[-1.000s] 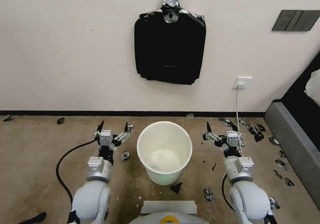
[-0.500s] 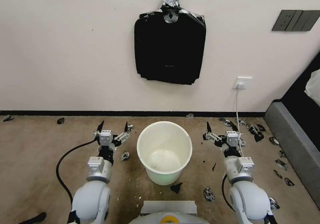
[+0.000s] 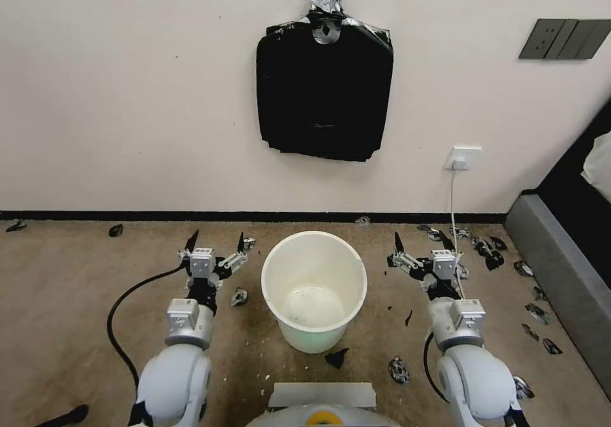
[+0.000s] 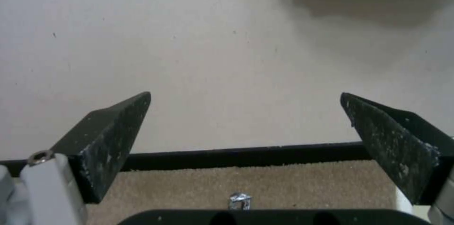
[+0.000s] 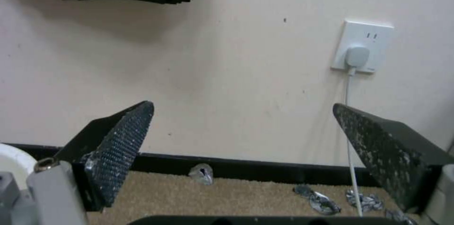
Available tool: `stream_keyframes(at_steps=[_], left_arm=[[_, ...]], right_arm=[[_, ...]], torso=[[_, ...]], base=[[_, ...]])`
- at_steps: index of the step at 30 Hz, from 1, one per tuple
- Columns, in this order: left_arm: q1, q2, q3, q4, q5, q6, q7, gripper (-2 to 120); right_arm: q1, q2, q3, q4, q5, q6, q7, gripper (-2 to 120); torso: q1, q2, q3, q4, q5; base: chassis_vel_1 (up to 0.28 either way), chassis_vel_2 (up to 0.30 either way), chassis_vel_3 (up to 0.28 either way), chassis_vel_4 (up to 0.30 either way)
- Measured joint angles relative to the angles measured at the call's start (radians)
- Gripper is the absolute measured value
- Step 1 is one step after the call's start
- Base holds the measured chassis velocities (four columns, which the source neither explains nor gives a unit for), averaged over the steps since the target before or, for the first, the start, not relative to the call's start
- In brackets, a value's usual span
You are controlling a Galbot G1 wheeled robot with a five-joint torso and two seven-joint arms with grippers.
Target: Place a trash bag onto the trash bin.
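The white round trash bin (image 3: 314, 336) stands upright and empty on the beige carpet, right in front of me. My left gripper (image 3: 217, 239) hovers open just left of its rim, and my right gripper (image 3: 421, 244) hovers open just right of it. Each wrist view looks at the wall between wide-spread black fingers, left gripper (image 4: 246, 122) and right gripper (image 5: 243, 129), with nothing held. The trash bags are in view. A flat black bundle of bags (image 3: 324, 96) with a silvery bunched top hangs on the wall above the bin.
Small black plastic scraps (image 3: 487, 249) litter the carpet, mostly at the right. A white socket (image 3: 463, 158) with a cable hangs on the wall. A grey ledge (image 3: 560, 274) borders the right side. A black cable (image 3: 127, 300) loops at the left.
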Motion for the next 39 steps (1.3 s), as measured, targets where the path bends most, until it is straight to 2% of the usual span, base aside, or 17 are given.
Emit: stream_keyframes(at_steps=[6, 8, 9, 11, 14, 15, 17, 18, 19, 24, 33, 39], left_arm=[[0.008, -0.001, 0.0, -0.007, 0.0, -0.008, -0.001, 100], [0.042, -0.009, -0.002, -0.037, -0.002, -0.045, -0.008, 100], [0.094, -0.022, -0.005, -0.082, -0.005, -0.097, -0.02, 100], [0.116, -0.023, -0.006, -0.092, -0.005, -0.102, -0.02, 100], [0.156, -0.03, -0.001, -0.132, -0.008, -0.131, -0.02, 100], [0.184, -0.035, 0.0, -0.161, -0.011, -0.154, -0.021, 100], [0.246, -0.047, 0.007, -0.222, -0.017, -0.204, -0.024, 100], [0.246, -0.047, 0.007, -0.222, -0.017, -0.204, -0.024, 100], [0.288, -0.056, 0.008, -0.264, -0.022, -0.239, -0.027, 100], [0.375, -0.055, 0.019, -0.342, -0.024, -0.303, -0.014, 100], [0.37, -0.056, 0.012, -0.341, -0.025, -0.306, -0.01, 100], [0.344, -0.027, -0.013, -0.3, -0.063, -0.301, 0.002, 100]], right_arm=[[-0.003, -0.003, 0.0, 0.004, 0.0, 0.0, 0.002, 100], [-0.014, -0.012, -0.002, 0.024, 0.001, 0.003, 0.013, 100], [-0.04, -0.033, -0.005, 0.073, 0.008, 0.011, 0.041, 100], [-0.062, -0.051, -0.007, 0.113, 0.014, 0.018, 0.064, 100], [-0.104, -0.084, -0.012, 0.187, 0.026, 0.031, 0.106, 100], [-0.122, -0.099, -0.015, 0.224, 0.031, 0.037, 0.126, 100], [-0.163, -0.131, -0.02, 0.294, 0.042, 0.049, 0.167, 100], [-0.163, -0.131, -0.02, 0.294, 0.042, 0.049, 0.167, 100], [-0.188, -0.153, -0.036, 0.332, 0.034, 0.073, 0.196, 100], [-0.213, -0.173, -0.103, 0.345, 0.013, 0.125, 0.214, 100], [-0.205, -0.158, -0.125, 0.317, 0.029, 0.142, 0.228, 100], [-0.118, -0.121, -0.148, 0.232, 0.04, 0.171, 0.24, 100]], torso=[[0.0, 0.0, 0.0, -0.0001, 0.0], [0.0, 0.0, 0.0, 0.0, 0.0001], [0.0, 0.0, 0.0, 0.0001, 0.0001], [0.0, 0.0, 0.0, 0.0002, 0.0008], [0.0, 0.0, 0.0, -0.0002, -0.0004], [0.0, 0.0, 0.0, -0.0002, 0.0004], [0.0, 0.0, 0.0, -0.0002, -0.0001], [0.0, 0.0, 0.0, -0.0002, -0.0001], [0.0, 0.0, 0.0, 0.0, -0.0002], [0.0, 0.0, 0.0, 0.0, 0.0004], [0.0, 0.0, 0.0, 0.0, 0.0001], [0.0, 0.0, 0.0, 0.0, 0.0001]], base=[[0.0, 0.0, 0.0, 0.0], [0.0, 0.0, 0.0, 0.0], [0.0, 0.0, 0.0, 0.0], [0.0, 0.0, 0.0, 0.0], [0.0, 0.0, 0.0, 0.0], [0.0, 0.0, 0.0, 0.0], [0.0, 0.0, 0.0, 0.0], [0.0, 0.0, 0.0, 0.0], [0.0, 0.0, 0.0, 0.0], [0.0, 0.0, 0.0, 0.0], [0.0, 0.0, 0.0, 0.0], [0.0, 0.0, 0.0, 0.0]])
